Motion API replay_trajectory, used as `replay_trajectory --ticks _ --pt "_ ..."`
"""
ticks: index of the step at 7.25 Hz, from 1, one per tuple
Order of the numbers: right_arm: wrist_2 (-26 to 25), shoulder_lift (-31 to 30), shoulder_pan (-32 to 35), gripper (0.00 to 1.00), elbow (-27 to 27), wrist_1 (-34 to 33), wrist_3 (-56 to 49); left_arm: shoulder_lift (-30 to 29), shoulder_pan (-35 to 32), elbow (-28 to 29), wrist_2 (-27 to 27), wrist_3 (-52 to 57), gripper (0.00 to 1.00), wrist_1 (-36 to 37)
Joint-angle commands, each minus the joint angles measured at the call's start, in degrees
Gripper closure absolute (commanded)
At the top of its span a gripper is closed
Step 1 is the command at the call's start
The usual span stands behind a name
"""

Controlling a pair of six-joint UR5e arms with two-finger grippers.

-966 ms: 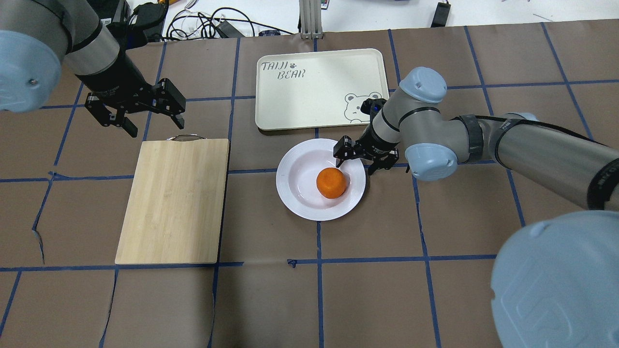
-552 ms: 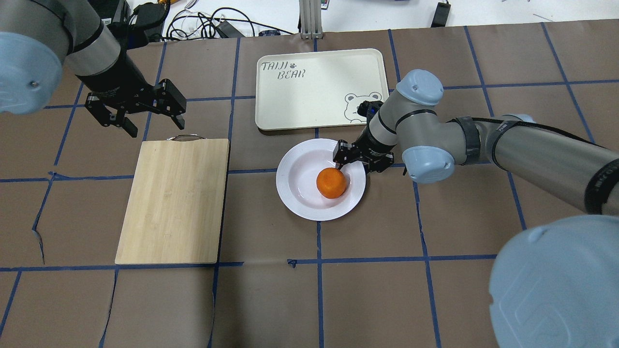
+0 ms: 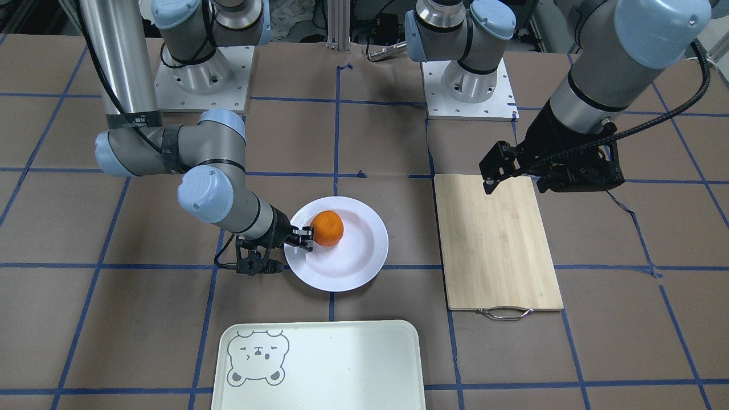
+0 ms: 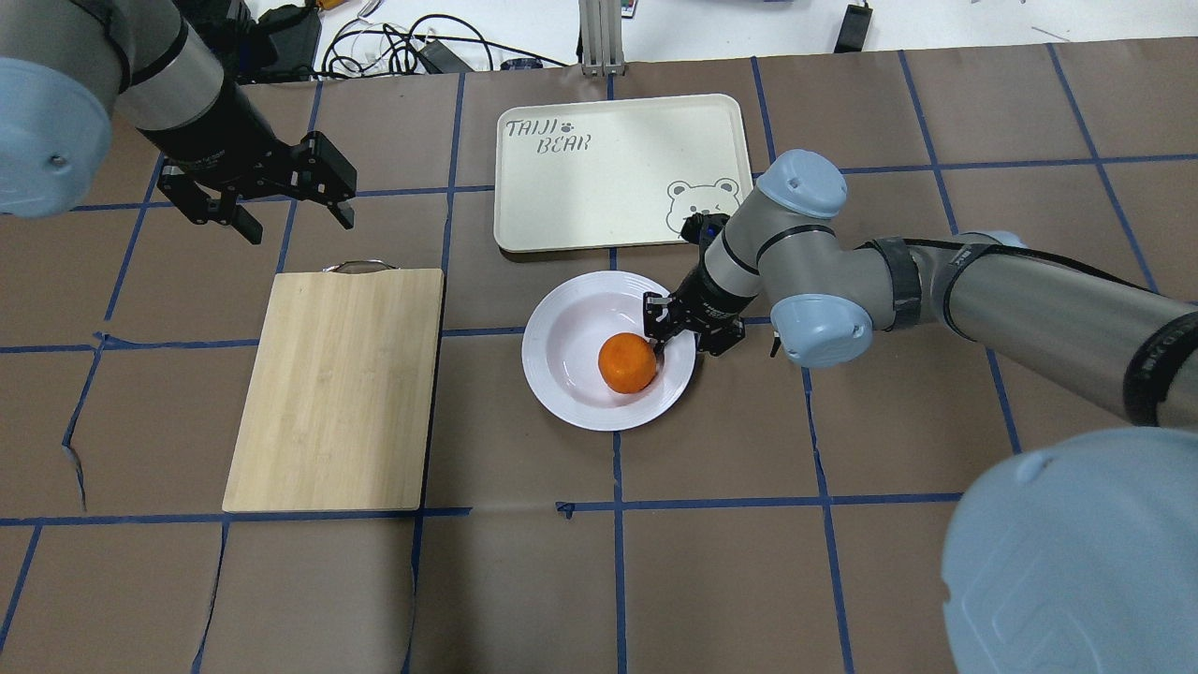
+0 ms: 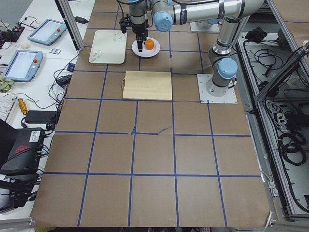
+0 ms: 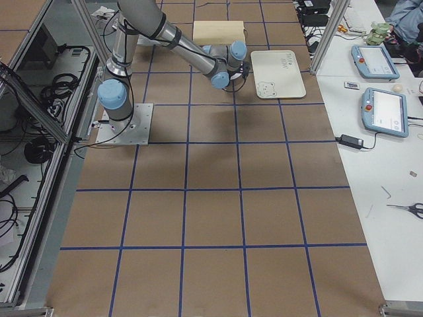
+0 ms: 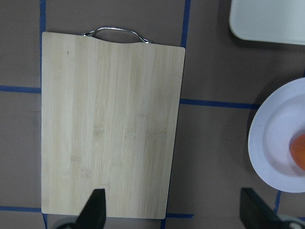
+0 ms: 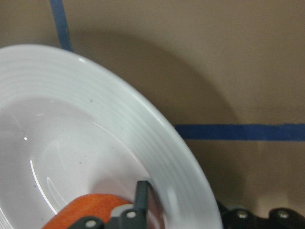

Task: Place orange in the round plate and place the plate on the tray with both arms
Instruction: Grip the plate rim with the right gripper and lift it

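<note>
The orange point(image 4: 627, 363) lies in the well of the white round plate point(image 4: 562, 346), on the table just in front of the pale tray point(image 4: 618, 178). My right gripper point(image 4: 679, 332) is at the plate's right rim, closing on it: one finger rests inside the rim beside the orange point(image 8: 90, 210), while the other is hidden under the plate point(image 8: 119, 109). From across the table the same shows, right gripper point(image 3: 302, 239) beside the orange point(image 3: 327, 228). My left gripper point(image 4: 299, 225) hangs open and holds nothing, above the table beyond the cutting board.
A bamboo cutting board point(image 4: 337, 388) with a metal handle lies left of the plate, under the left gripper point(image 7: 174, 210). Cables and devices sit past the table's far edge. The tray point(image 3: 342, 364) holds nothing.
My right gripper narrowed from wide open onto the plate's rim. The plate with the orange slid slightly to the left. My left gripper drifted a little farther from the cutting board.
</note>
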Motion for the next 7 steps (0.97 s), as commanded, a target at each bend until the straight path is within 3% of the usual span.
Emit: replay_trajectory --ticks 1,7 --pt "2.22 -0.7 -0.78 0.97 -1.09 4.28 1.78 -0.49 -0.98 0.03 0.28 -0.08 0.0 0.68" --pt "4.26 -1.06 -2.1 1.0 -11.8 4.94 4.08 -0.32 -1.43 -0.41 0.46 0.0 0.0 0.68"
